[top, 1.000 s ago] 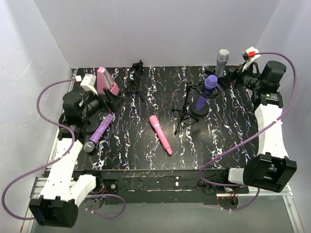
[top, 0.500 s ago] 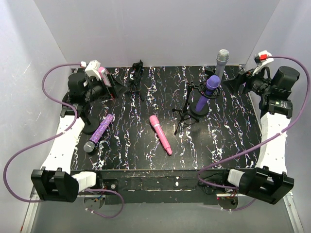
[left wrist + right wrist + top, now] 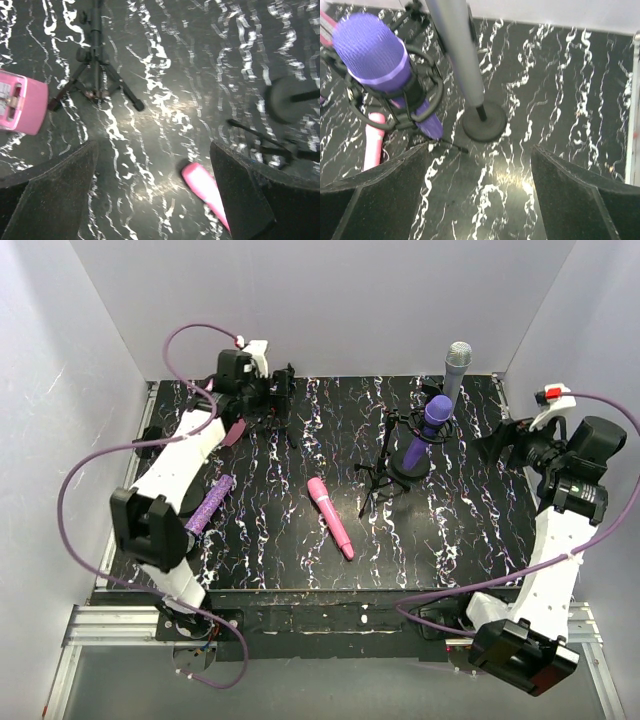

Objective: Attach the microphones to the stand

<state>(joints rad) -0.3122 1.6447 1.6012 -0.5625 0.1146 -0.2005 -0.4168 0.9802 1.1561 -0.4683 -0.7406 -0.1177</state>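
Note:
The dark purple microphone (image 3: 431, 425) sits in a black shock-mount stand (image 3: 405, 462); its head shows in the right wrist view (image 3: 370, 50). The silver-grey microphone (image 3: 456, 364) stands upright on a round-based stand (image 3: 484, 121). The pink microphone (image 3: 331, 517) lies flat mid-table and also shows in the left wrist view (image 3: 205, 192). The glittery purple microphone (image 3: 207, 508) lies at the left, partly under my left arm. My left gripper (image 3: 274, 400) is open and empty above a small black tripod (image 3: 95, 75). My right gripper (image 3: 497, 445) is open and empty, to the right of the two mounted microphones.
A pink wedge-shaped box (image 3: 22, 102) lies left of the small tripod, mostly hidden by my left arm in the top view. Another black tripod stand (image 3: 372, 480) holds the shock mount. White walls close in the table at the back and sides.
My left arm has swung from the left side of the table to the back, over the small tripod. My right gripper has pulled back to the right, away from the mounted microphones.

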